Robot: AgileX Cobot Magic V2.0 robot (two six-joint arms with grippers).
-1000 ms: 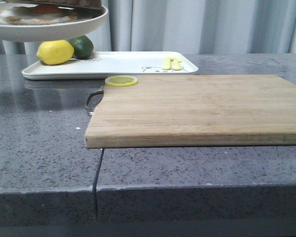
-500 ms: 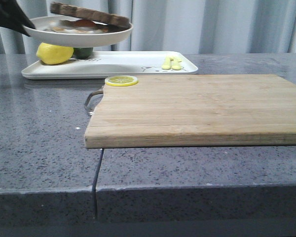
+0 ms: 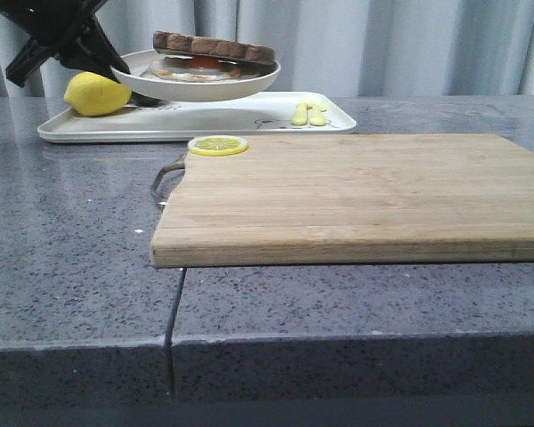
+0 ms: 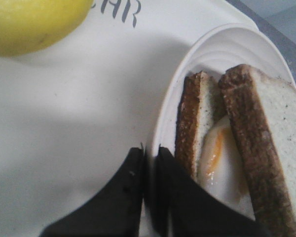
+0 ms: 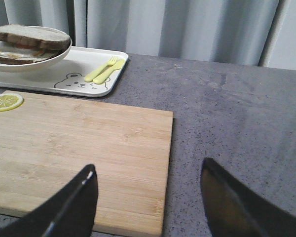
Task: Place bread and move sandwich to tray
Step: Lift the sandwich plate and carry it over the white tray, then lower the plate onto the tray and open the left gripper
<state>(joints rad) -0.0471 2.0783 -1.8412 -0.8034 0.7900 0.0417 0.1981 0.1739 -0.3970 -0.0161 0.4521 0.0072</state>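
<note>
The sandwich point(image 3: 214, 52), brown-crusted bread slices around a fried egg, lies on its round white plate point(image 3: 196, 87). The top bread slice point(image 3: 215, 44) covers the egg. My left gripper point(image 3: 120, 67) is shut on the plate's left rim and holds it low over the white tray point(image 3: 267, 114). The plate does not touch the tray. In the left wrist view the fingers point(image 4: 130, 173) pinch the plate rim point(image 4: 212, 54), with the sandwich point(image 4: 266, 148) and egg point(image 4: 214, 158) beside them. My right gripper point(image 5: 148, 182) is open and empty over the cutting board's right edge.
A wooden cutting board point(image 3: 356, 196) lies in front of the tray with a lemon slice point(image 3: 218, 145) at its far left corner. A lemon point(image 3: 96, 93) sits on the tray's left end. The tray's right end carries yellow cutlery.
The left gripper has carried the plate with the sandwich to the right and down, from high at the left to low over the tray.
</note>
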